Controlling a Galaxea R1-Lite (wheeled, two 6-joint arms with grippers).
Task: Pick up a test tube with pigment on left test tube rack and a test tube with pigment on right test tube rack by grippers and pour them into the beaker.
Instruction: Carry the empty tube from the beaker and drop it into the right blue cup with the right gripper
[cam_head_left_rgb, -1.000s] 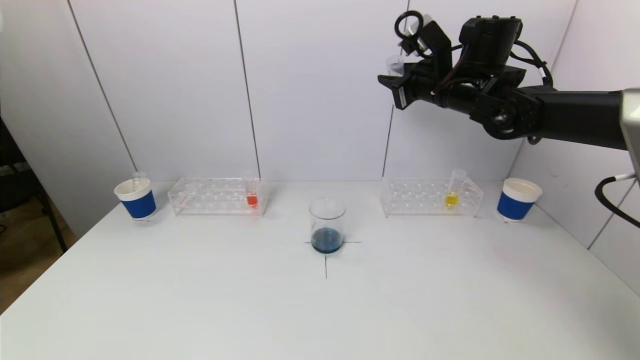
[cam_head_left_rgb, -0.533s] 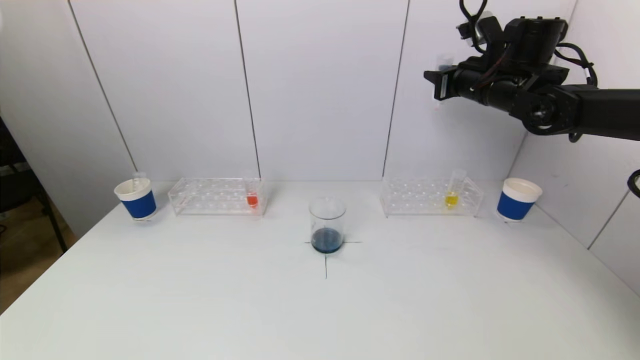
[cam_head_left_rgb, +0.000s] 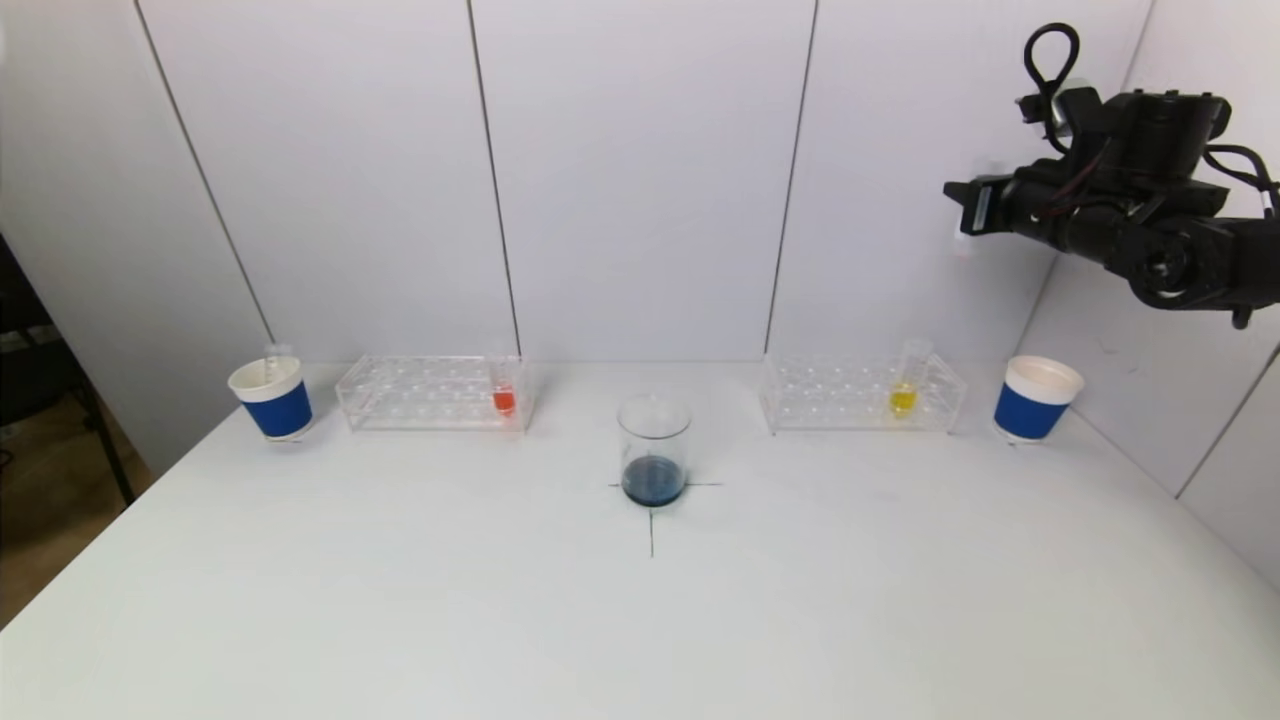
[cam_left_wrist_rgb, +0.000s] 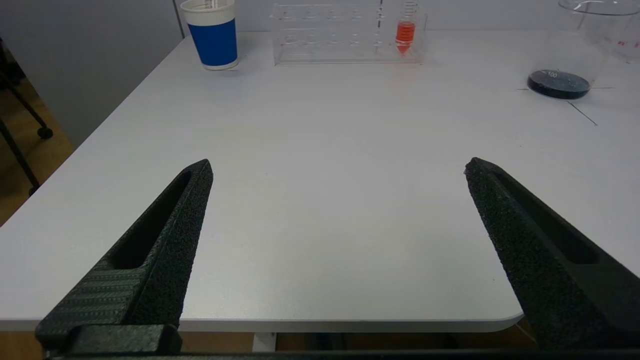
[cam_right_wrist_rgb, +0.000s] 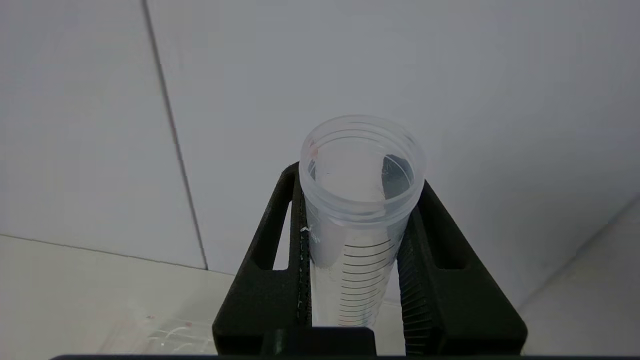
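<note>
My right gripper (cam_head_left_rgb: 968, 205) is high above the right rack, shut on a clear empty test tube (cam_right_wrist_rgb: 357, 200) held upright. The beaker (cam_head_left_rgb: 654, 449) stands at the table's middle with dark blue liquid in its bottom. The left rack (cam_head_left_rgb: 432, 392) holds a tube with orange-red pigment (cam_head_left_rgb: 504, 398). The right rack (cam_head_left_rgb: 860, 394) holds a tube with yellow pigment (cam_head_left_rgb: 903, 396). My left gripper (cam_left_wrist_rgb: 339, 167) is open and empty, well above the table's near edge, out of the head view.
A blue and white paper cup (cam_head_left_rgb: 271, 397) with a clear tube in it stands left of the left rack. Another blue and white cup (cam_head_left_rgb: 1036, 398) stands right of the right rack. White wall panels rise close behind the table.
My right gripper has moved to the right and slightly down with the empty tube, from above the right rack's left end to above its right end. Nothing on the table moved.
</note>
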